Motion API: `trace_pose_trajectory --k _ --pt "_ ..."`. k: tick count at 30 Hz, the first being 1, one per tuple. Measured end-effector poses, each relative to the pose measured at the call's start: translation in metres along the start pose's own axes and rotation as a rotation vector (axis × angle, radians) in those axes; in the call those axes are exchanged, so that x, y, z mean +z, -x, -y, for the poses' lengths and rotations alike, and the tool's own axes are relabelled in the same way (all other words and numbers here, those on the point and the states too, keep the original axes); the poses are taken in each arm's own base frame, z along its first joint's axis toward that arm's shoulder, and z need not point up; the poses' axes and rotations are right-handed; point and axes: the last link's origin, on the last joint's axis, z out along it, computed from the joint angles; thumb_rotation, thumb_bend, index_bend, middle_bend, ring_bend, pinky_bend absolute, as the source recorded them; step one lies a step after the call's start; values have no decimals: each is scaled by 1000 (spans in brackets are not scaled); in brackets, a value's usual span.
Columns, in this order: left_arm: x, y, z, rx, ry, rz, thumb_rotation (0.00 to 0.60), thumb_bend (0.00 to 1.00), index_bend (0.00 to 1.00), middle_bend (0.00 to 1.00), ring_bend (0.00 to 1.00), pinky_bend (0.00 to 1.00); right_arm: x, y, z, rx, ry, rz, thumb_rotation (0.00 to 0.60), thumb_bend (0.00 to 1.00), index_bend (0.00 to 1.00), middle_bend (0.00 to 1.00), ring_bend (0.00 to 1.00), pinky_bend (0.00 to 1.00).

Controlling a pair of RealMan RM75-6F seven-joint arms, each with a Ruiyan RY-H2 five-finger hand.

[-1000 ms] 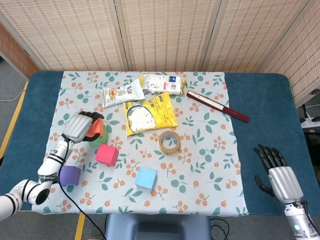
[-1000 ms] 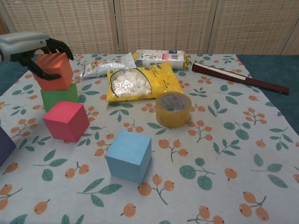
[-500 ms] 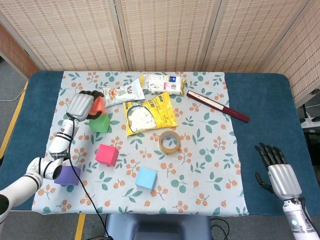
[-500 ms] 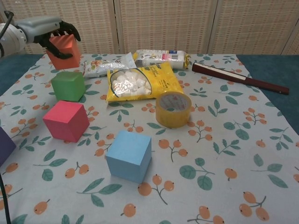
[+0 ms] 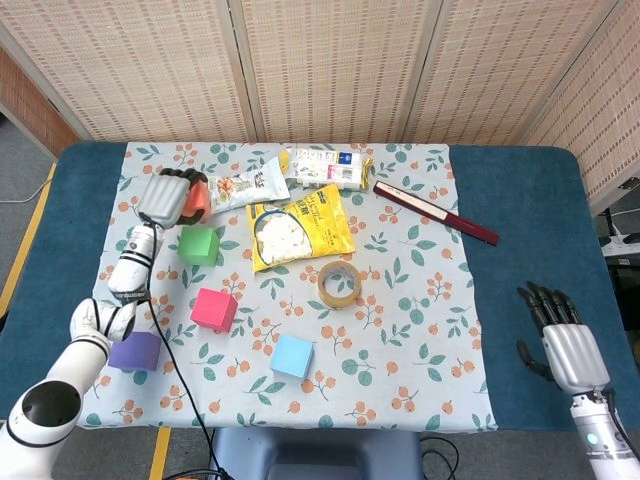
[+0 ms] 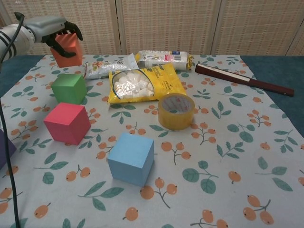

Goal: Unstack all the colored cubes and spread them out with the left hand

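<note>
Orange cube (image 6: 68, 51) in left hand (image 6: 56, 32) fingers (image 6: 71, 31)

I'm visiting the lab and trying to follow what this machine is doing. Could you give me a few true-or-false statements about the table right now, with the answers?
1. The left robot hand holds the orange cube. True.
2. The orange cube sits on top of the green cube. False: it is lifted clear, beyond the green cube, which stands alone on the cloth.
3. The right robot hand holds the roll of tape. False: it holds nothing, fingers apart, near the table's edge; the tape lies mid-table.
4. The pink cube and the blue cube stand apart, neither stacked. True.
5. The dark red folded fan lies across the yellow snack bag. False: it lies apart, to the bag's right in the head view.
</note>
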Motion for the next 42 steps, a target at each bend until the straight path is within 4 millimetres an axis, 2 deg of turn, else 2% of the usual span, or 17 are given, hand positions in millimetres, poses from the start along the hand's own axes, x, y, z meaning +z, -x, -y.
trace_pose_trajectory --k 8,12,18,23,25,27,29,31,33,42 --pt "-35 -3 55 55 -60 -18 600 452 313 506 559 270 -7 -1 6 9 -35 3 600 346 0 0 0 0" --pt "-54 4 66 32 -58 12 600 448 313 503 559 274 -10 -2 9 20 -53 0 600 346 0 0 0 0" --pt "-95 22 77 19 -31 92 600 444 312 500 559 281 -14 -3 14 36 -88 4 600 346 0 0 0 0" --pt "-131 41 83 24 -21 176 600 430 300 479 530 249 -18 -3 18 42 -110 6 600 347 0 0 0 0" --pt "-136 46 84 25 -27 196 600 415 244 414 449 206 -20 -3 19 44 -118 9 600 347 0 0 0 0" --pt "-138 50 85 23 -37 213 600 393 136 299 311 155 -21 -3 20 46 -122 8 600 347 0 0 0 0" --pt "-139 53 86 31 -47 225 600 366 22 136 133 116 -22 -4 20 47 -123 7 600 347 0 0 0 0" --pt "-141 54 86 26 -57 226 600 361 0 35 33 97 -22 -4 20 48 -125 5 600 347 0 0 0 0" --pt "-142 53 85 10 -60 222 600 359 0 0 0 89 -23 -5 20 49 -125 3 600 347 0 0 0 0" --pt "-151 44 82 -38 -50 191 600 337 0 0 0 75 -23 -6 20 52 -128 -5 600 346 0 0 0 0"
